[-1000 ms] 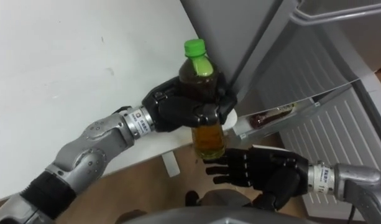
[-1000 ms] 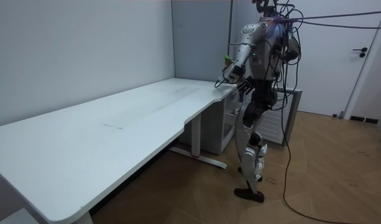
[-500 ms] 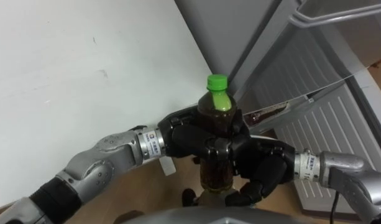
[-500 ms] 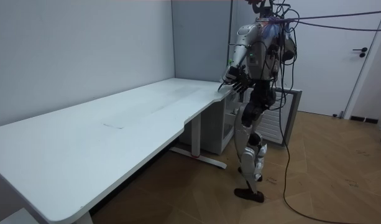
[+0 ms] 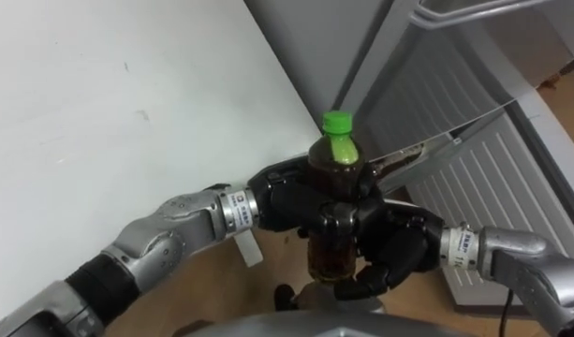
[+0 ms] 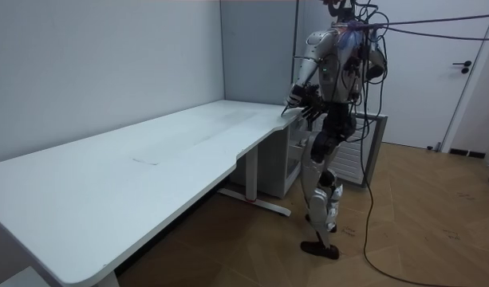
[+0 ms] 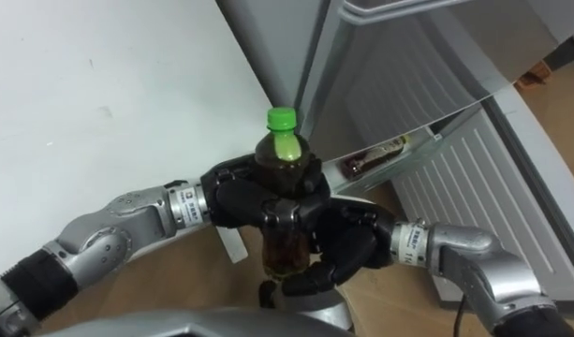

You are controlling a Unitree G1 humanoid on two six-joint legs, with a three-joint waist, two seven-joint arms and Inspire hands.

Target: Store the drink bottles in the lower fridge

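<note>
The task is being judged as about half done for this one drink: the bottle (image 5: pixel 335 161) is being held upright in the air by the left hand, in front of the robot's chest, and it is not yet being set inside the fridge (image 5: pixel 354 49). The left hand (image 5: pixel 285 192) is being kept round the upper, wider part of the bottle, with its fingers curled closely on it. The right hand (image 5: pixel 401 248) is being held open beside the lower part, so the bottle is being gripped by the left hand alone. Above the fingers the green cap and the neck are being left free, and below the fingers of the left hand a part of the amber body is being shown. The bottle is being seen as closed and filled with a brown drink nearly up to the neck. Beyond the fingers of the right hand the white ribbed door (image 5: pixel 511 192) of the fridge is being held open, and on its shelf (image 5: pixel 455 140) a dark, long thing (image 5: pixel 410 155) is being kept lying; it is perhaps another bottle, but this cannot be told. On the other side of the left hand's fingers the white table (image 5: pixel 99 112) is being seen. What is left, as a judgement, is lowering the bottle to the lower compartment, standing it there and letting it go.
</note>
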